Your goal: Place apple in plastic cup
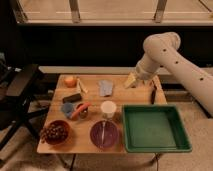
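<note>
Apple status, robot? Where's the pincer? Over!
Pincer at table's back right. Apple on back-left corner, untouched. Cup mid-table, upright. Cloth lies between pincer and apple.

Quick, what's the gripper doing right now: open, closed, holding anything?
Gripper: above the far right side of the table, apart from the apple, which sits at the far left corner; open or closed cannot be told.

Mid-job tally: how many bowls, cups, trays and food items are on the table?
Bowls: 3 (blue bowl, brown bowl, purple bowl)
Cups: 1 (white cup)
Trays: 1 (green tray)
Food: 3 (apple, carrot, grapes)
Total: 8
The gripper hangs over the table's back right, away from the apple.
</note>
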Controlling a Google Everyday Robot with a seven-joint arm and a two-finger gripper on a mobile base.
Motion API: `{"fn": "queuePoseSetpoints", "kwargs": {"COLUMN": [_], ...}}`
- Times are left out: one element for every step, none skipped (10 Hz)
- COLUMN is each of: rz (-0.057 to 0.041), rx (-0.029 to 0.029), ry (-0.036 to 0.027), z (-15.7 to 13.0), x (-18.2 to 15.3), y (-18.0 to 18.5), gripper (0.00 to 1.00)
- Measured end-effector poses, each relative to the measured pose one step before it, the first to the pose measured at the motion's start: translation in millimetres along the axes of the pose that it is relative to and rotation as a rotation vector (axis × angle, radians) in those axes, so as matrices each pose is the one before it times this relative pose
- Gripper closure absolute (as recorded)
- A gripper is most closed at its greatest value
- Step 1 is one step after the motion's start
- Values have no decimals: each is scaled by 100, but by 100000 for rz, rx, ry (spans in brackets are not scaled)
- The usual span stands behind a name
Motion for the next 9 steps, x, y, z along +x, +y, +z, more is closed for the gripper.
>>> {"fn": "queuePoseSetpoints", "kwargs": {"rz": [-1839,-2787,-3104,-202,262,-112,-230,-367,-1003], "rx": [1609,3418,1554,-117,-76,37,320,846,1661], "ry": [1192,1680,-64,-153,68,-107,-265,-652,-428], "z": [264,338,168,35,-95,50,27,110,387], "x": [595,973,437,-26,-96,8,60,-213,-411], "y": [-1302,-2317,-1384,26,168,-56,-120,79,-188], "gripper": [27,27,27,27,27,27,27,27,27]}}
